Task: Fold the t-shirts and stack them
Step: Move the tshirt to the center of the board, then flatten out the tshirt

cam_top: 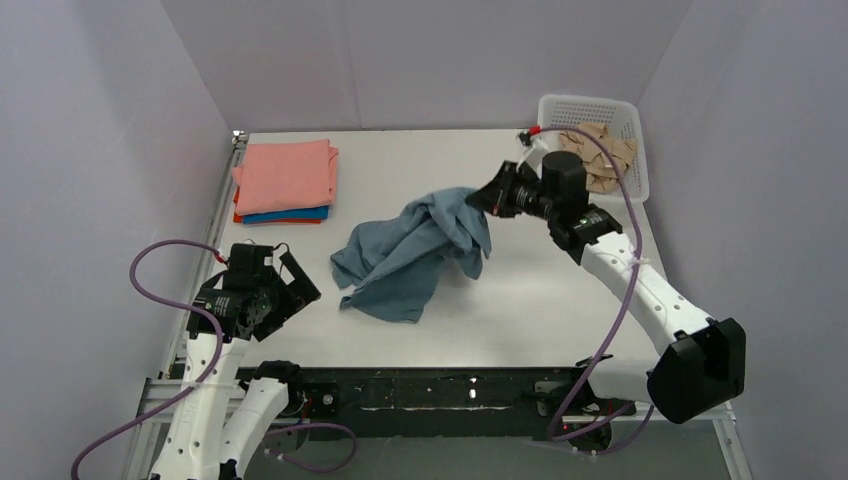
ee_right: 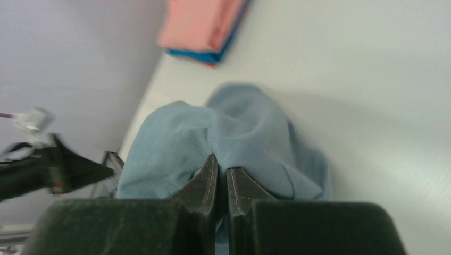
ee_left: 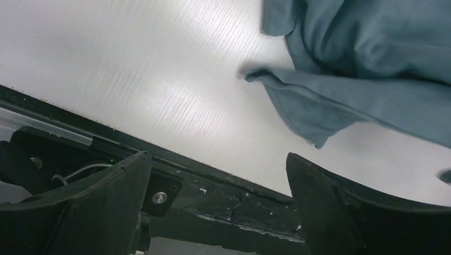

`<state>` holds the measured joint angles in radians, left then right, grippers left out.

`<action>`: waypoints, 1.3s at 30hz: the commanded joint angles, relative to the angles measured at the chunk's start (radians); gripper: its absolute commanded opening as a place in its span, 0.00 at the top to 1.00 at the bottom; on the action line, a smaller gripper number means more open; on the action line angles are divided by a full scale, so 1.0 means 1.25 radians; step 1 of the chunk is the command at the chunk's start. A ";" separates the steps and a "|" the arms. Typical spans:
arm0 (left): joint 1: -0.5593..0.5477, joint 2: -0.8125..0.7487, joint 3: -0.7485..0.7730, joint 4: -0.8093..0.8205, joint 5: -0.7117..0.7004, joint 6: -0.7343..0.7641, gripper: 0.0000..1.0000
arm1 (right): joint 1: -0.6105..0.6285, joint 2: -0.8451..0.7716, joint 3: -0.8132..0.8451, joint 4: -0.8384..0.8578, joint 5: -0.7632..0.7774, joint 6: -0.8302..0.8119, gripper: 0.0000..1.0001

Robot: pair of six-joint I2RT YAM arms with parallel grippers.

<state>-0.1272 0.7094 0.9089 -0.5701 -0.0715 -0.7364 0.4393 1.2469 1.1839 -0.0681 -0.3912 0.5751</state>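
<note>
The grey-blue t-shirt (cam_top: 415, 255) lies crumpled near the middle of the white surface (cam_top: 560, 300), bunched into loose folds, with one end raised off the surface. The right end effector (ee_right: 218, 162) has its two fingers pressed together on a pinch of this raised fabric; in the right wrist view the cloth bulges up just past the dark fingertips, and the shirt drapes away below them. From the top view, the rest of the shirt trails down from that held point toward the near left, where its lower edge rests flat on the surface. The left end effector (ee_left: 215, 155) stands with its fingers spread wide and nothing between them, above the near left edge of the surface. A corner of the grey-blue fabric shows just beyond it in the left wrist view, apart from both fingers. In the far left corner of the surface sits a folded stack: a salmon-pink shirt (cam_top: 287, 175) on top, a bright blue shirt (cam_top: 285, 214) under it, and a thin orange-red shirt (cam_top: 239, 215) edge showing at the bottom. This stack is well apart from the crumpled shirt. At the far right corner stands a white mesh basket (cam_top: 590, 101) holding some beige cloth (cam_top: 605, 160), just behind the right arm's wrist.
</note>
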 commanded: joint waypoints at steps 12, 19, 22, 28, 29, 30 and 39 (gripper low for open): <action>0.001 0.159 -0.144 0.161 0.255 -0.047 0.01 | -0.058 -0.154 -0.274 -0.208 0.520 -0.021 0.16; 0.002 0.406 -0.226 0.500 0.195 -0.042 0.06 | -0.058 -0.312 -0.370 -0.208 0.410 -0.030 0.12; 0.001 0.490 -0.230 0.551 0.223 -0.013 0.20 | -0.058 -0.338 -0.360 -0.265 0.432 -0.036 0.11; 0.001 0.552 -0.256 0.642 0.275 -0.024 0.33 | -0.058 -0.348 -0.373 -0.280 0.431 -0.031 0.11; 0.000 0.560 -0.260 0.654 0.288 -0.026 0.36 | -0.058 -0.347 -0.373 -0.282 0.433 -0.030 0.11; -0.001 0.565 -0.267 0.666 0.298 -0.026 0.39 | -0.058 -0.348 -0.373 -0.285 0.436 -0.030 0.11; -0.009 0.551 -0.276 0.658 0.329 -0.015 0.95 | -0.058 -0.337 -0.367 -0.338 0.462 -0.018 0.11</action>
<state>-0.1291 1.3994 0.5999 0.3630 0.3172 -0.7803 0.3668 0.8299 0.7208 -0.4442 0.1547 0.5461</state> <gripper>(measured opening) 0.218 0.887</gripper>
